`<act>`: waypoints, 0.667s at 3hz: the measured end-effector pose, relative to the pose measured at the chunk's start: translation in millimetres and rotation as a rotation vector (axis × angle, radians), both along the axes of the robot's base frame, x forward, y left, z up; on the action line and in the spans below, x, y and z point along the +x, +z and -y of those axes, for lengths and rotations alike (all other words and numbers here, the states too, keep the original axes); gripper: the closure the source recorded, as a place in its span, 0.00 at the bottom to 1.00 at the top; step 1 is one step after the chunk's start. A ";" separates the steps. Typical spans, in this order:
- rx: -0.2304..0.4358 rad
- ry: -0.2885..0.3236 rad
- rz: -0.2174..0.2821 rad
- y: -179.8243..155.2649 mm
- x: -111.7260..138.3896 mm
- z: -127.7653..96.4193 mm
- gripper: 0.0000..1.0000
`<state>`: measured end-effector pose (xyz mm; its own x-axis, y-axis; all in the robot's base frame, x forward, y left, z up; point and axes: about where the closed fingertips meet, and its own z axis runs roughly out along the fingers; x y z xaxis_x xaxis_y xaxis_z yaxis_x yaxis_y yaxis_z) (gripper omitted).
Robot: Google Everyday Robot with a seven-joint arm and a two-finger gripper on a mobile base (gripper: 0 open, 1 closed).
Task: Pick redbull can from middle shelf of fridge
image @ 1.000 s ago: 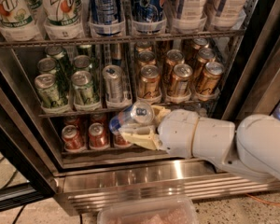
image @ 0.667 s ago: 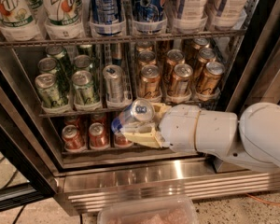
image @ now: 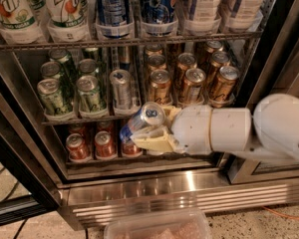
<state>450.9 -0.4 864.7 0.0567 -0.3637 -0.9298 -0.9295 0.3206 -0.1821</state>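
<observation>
My gripper [image: 139, 131] is in front of the fridge [image: 189, 183], just below the front edge of the middle shelf [image: 89, 118]. It is shut on a slim silver-and-blue redbull can [image: 142, 121], which lies tilted with its pull-tab top pointing up and right. Another slim silver can [image: 120, 88] stands upright on the middle shelf between the green cans [image: 72, 91] and the gold cans [image: 189, 81]. The white arm [image: 249, 131] reaches in from the right.
7UP bottles [image: 37, 6] and blue-labelled bottles [image: 112, 6] fill the rack above. Red cans [image: 92, 144] stand on the rack below, behind the gripper. Dark door edges [image: 20, 168] frame both sides. A clear plastic tub [image: 157, 227] sits on the floor in front.
The gripper and the held can have barely shifted. The arm's wrist section has risen slightly and the arm fills more of the right side.
</observation>
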 end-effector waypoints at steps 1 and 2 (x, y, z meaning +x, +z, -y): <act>-0.035 0.096 -0.069 -9.0 36.5 22.8 1.00; -0.057 0.205 -0.115 -4.0 64.3 30.6 1.00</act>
<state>515.1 -31.1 860.7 0.0291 -0.4080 -0.9125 -0.9898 0.1157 -0.0833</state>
